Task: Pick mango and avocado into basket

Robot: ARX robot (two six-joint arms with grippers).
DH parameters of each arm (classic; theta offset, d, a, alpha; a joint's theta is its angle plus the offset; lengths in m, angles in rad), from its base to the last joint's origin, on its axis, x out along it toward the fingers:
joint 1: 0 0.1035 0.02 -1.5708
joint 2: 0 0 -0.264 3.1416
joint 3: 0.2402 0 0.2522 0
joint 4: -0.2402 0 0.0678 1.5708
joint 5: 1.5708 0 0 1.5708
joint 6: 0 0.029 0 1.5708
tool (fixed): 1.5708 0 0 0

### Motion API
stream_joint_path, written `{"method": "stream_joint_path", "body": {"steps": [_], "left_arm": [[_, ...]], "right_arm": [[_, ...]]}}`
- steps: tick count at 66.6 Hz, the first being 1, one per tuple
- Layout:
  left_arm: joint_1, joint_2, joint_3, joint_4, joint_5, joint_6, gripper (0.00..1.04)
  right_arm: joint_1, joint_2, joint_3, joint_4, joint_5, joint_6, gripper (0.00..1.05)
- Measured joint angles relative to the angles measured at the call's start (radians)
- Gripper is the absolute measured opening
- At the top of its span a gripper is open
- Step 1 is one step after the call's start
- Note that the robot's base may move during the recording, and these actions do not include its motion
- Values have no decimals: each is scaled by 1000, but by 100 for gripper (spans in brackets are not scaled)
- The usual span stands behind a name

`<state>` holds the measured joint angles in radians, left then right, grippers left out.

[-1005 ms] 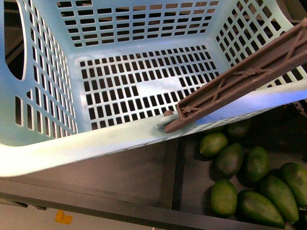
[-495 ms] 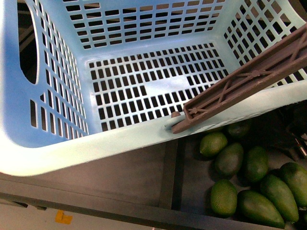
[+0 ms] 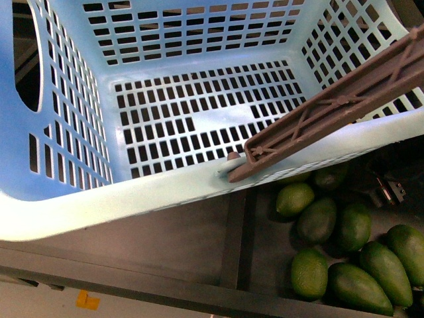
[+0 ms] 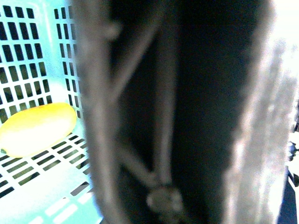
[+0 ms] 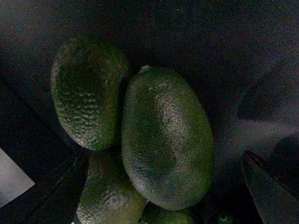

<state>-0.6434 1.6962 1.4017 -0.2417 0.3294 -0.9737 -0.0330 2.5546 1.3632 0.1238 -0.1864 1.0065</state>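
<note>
basket [image 3: 132, 199] is hanging over the tabletop, brown handle [image 3: 331, 106] crossing its near rim | mango [image 4: 37, 128] is lying on the basket's slotted floor | avocado [image 5: 166, 140] is lying against a neighbouring avocado [image 5: 86, 91], centred between the spread fingers [image 5: 56, 191] of the right claw [image 5: 164, 152], untouched | left claw: cannot tell, blurred handle is filling its view
</note>
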Motion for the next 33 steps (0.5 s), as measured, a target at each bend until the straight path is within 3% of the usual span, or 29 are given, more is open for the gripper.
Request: {"method": "stream_joint_path", "body": {"steps": [33], "left_arm": [[1,0,0,0,-7,1,13]], "right_arm": [[25,93,137,-69,-9,-5,96]]}}
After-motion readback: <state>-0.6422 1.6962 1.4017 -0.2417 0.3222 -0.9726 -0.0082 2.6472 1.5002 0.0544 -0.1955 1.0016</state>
